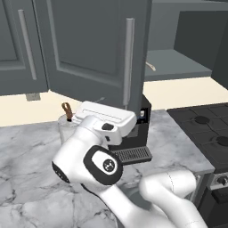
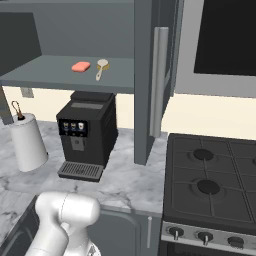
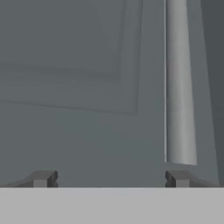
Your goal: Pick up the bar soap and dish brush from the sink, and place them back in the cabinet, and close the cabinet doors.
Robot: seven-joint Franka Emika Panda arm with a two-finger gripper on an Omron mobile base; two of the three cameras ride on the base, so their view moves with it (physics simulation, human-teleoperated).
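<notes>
Gripper spread wide, holding nothing, facing the open cabinet door with one fingertip just below the lower end of its silver bar handle. Bar soap and dish brush lying side by side on the cabinet shelf, above the coffee machine.

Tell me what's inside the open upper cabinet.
On the cabinet shelf lie the bar soap and, just right of it, the dish brush. The open door hides the shelf's right end.
</notes>
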